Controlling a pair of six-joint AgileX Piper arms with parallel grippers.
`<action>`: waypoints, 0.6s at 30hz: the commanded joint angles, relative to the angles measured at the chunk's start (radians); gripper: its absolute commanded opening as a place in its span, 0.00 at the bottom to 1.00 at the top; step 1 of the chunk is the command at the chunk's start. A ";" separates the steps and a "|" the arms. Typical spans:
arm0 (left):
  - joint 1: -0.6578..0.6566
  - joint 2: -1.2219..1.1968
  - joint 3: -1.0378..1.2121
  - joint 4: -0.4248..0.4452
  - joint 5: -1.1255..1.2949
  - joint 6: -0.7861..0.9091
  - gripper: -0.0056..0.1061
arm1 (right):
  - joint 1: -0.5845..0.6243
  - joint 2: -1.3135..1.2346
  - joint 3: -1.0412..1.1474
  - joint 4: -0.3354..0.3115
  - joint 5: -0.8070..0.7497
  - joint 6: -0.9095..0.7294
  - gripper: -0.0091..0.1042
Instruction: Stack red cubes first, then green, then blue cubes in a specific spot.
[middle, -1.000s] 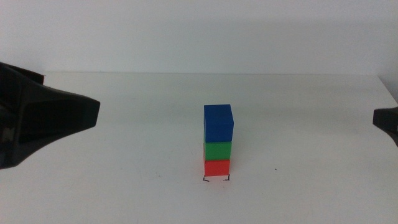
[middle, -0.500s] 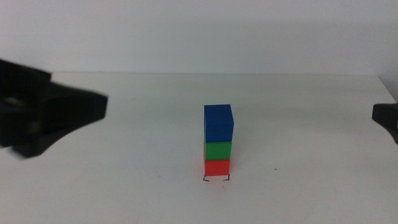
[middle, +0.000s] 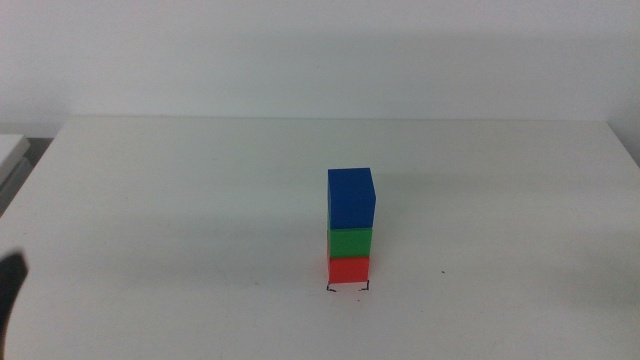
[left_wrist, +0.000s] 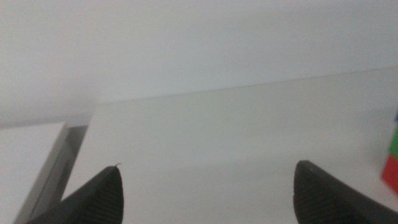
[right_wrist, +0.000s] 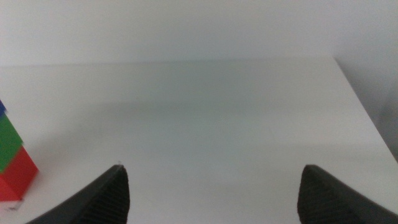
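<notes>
The red cube (middle: 349, 269) sits on the marked spot (middle: 348, 288), green cube (middle: 350, 242) on it, blue cube (middle: 351, 198) on top. Left gripper (left_wrist: 205, 186) and right gripper (right_wrist: 211, 186) stand spread, holding nothing, well apart from the stack.

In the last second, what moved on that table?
Both arms pulled back. The left gripper, big at the left side, withdrew to the bottom left corner; the right gripper left the middle view. Both are open, holding nothing. The stack stayed put: red cube on the marked spot, green cube on it, blue cube on top.
</notes>
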 joint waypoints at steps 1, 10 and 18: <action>0.044 -0.113 0.098 -0.026 -0.020 0.001 0.89 | -0.024 -0.109 0.077 -0.016 0.002 -0.008 0.90; 0.060 -0.238 0.370 -0.069 -0.193 -0.001 0.89 | -0.042 -0.345 0.188 -0.016 0.029 -0.008 0.90; 0.060 -0.238 0.370 -0.067 -0.221 -0.001 0.89 | -0.042 -0.345 0.188 -0.018 -0.009 -0.008 0.90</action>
